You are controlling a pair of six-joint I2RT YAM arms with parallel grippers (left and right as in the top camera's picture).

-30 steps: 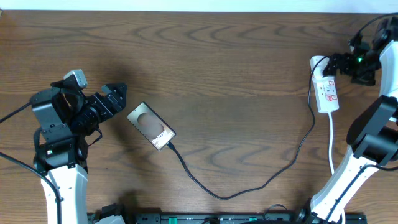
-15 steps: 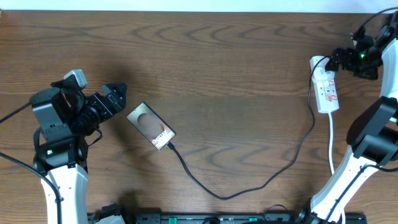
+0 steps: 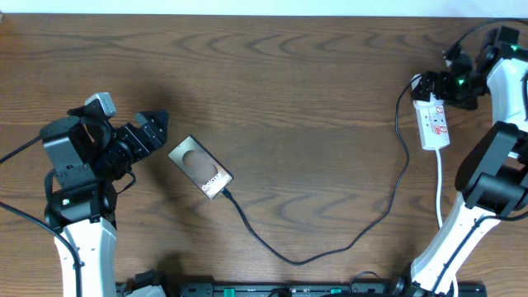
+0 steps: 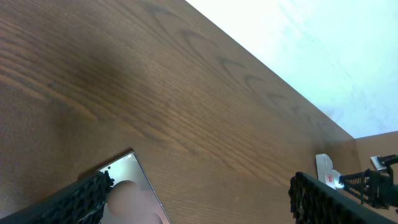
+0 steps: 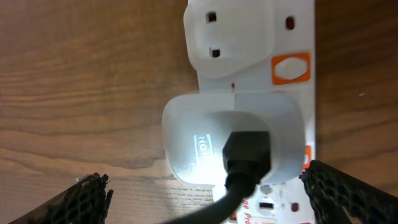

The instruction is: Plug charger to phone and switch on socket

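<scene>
The phone lies left of centre, bronze face up, and also shows in the left wrist view. The charger cable runs from the phone's lower end in a loop to the socket at the far right. In the right wrist view its black plug sits in a white adapter on the socket, near an orange switch. My right gripper is open over the socket's top end, fingers either side of the adapter. My left gripper is open and empty beside the phone's upper left, fingers wide apart.
The socket's white cord runs down toward the right arm's base. A black rail lies along the table's front edge. The table's far edge meets a white wall. The socket also shows far off in the left wrist view.
My right gripper has moved left, onto the top end of the socket. The upper part of the charger cable has bowed to the left. The left arm and phone have not moved.
</scene>
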